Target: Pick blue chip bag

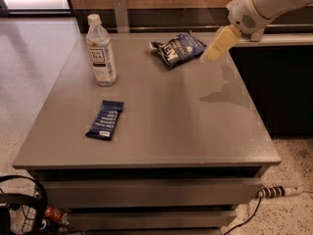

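Approach: hand [217,44] hovers just right of blue chip bag [177,49], far side of bench [195,131], likely aligning for grasp; fingers spread wide.

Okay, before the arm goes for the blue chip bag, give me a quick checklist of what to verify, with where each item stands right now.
1. The blue chip bag is in full view, lying near the far edge of the table: ok.
2. The bag lies well apart from the dark bar wrapper at the front left: ok.
3. The water bottle stands upright, left of the bag and not touching it: ok.
4. The hand is centred over the bag: not ok; it hangs just off the bag's right end.
5. The hand's height above the bag: cannot tell.
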### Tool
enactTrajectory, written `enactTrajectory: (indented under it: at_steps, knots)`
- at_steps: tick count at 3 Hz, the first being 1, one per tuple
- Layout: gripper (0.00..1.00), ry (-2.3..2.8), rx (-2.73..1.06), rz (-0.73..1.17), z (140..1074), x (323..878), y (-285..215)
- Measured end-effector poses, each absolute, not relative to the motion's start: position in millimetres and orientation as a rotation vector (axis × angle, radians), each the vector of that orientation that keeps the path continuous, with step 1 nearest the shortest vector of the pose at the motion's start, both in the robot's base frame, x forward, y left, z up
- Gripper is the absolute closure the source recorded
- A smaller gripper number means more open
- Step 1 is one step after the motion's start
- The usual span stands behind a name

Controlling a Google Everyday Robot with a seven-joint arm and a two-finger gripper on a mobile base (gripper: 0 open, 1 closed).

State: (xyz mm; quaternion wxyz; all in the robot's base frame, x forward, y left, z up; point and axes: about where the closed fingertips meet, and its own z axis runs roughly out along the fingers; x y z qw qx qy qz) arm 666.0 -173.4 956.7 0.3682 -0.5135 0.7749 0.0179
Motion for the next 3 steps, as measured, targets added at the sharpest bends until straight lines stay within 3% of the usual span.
enactTrajectory:
  at_steps: [3]
  knots:
    - [0.00, 1.919, -1.242, 0.115, 925.7, 722.1, -143.8]
